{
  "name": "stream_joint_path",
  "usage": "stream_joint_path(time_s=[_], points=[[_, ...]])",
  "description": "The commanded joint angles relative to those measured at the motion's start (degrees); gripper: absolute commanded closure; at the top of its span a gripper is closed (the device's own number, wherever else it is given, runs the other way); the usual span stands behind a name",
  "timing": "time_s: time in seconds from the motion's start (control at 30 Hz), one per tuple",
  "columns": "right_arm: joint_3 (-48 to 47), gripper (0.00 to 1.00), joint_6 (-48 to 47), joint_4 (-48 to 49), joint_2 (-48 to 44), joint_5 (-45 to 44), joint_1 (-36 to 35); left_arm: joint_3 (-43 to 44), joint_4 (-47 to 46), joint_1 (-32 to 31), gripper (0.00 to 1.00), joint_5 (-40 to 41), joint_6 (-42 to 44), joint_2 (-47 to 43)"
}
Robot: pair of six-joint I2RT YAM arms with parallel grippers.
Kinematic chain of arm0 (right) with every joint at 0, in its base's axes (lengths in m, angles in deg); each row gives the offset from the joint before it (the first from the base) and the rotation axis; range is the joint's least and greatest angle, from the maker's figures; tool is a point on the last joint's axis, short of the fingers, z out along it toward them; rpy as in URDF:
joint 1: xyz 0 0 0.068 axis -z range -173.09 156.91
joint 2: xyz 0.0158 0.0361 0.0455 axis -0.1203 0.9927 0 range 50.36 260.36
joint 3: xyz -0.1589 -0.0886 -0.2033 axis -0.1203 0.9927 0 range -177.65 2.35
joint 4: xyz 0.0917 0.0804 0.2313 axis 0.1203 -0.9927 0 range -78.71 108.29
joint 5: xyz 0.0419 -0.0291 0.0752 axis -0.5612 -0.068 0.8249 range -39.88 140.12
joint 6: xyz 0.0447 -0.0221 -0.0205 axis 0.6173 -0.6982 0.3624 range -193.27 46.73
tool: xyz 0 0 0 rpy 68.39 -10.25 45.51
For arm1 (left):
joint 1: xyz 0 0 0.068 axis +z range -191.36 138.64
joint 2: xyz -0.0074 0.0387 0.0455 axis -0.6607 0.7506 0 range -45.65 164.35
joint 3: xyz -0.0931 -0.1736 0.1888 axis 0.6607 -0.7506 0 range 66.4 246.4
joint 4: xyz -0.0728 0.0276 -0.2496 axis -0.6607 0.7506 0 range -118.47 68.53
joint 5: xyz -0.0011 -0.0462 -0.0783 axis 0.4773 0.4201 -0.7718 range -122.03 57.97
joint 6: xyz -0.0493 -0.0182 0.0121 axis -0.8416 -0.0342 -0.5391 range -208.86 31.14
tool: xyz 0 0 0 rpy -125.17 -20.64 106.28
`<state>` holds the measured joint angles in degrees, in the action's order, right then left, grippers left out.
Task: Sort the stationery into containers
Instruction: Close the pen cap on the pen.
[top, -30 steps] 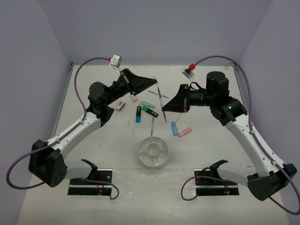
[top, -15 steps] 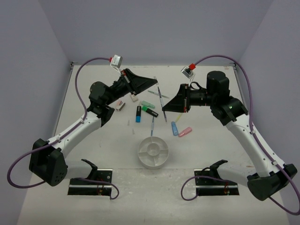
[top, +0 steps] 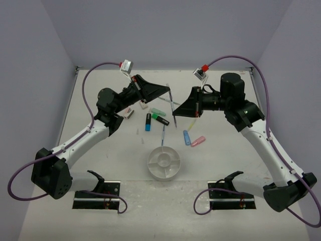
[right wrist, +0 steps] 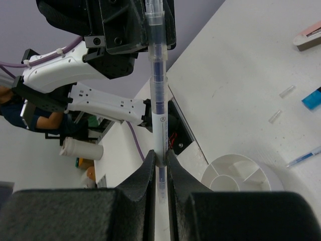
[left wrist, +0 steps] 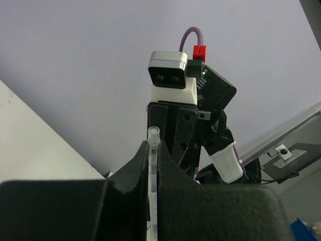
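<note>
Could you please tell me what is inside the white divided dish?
From above, the dish shows only bare white compartments and centre cup; nothing lies inside, and nothing covers it.

Robot lab: grey walls (top: 165,30) enclosing white table (top: 125,150)

The dish (top: 163,163) is white; blue highlighter (top: 148,125) left, pink highlighter (top: 198,141) right, green highlighter (top: 158,111) far; pen (right wrist: 158,100) clear, dark-blue inside.

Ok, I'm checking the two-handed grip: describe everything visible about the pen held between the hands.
The pen is thin clear plastic with a dark blue core showing through and small print on the barrel. It hangs above the table, bridging the hands: the right hand clamps one end, the left hand is shut on the other, a whitish tip poking out beyond it.
</note>
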<state>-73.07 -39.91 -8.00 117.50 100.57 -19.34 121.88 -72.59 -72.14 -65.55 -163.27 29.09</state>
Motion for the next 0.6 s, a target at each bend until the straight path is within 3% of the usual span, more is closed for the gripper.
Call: stream_joint_path(time_s=[0.0, 0.57], points=[[-4.0, 1.0, -1.4, -0.7, 0.9, -1.6, -0.2, 0.4, -2.4, -0.8, 1.0, -1.8, -0.7, 0.0], [-13.4, 1.0, -6.0, -4.9, 4.9, -4.3, -0.1, 1.1, 9.5, -1.1, 1.0, -9.4, 7.7, -2.1]])
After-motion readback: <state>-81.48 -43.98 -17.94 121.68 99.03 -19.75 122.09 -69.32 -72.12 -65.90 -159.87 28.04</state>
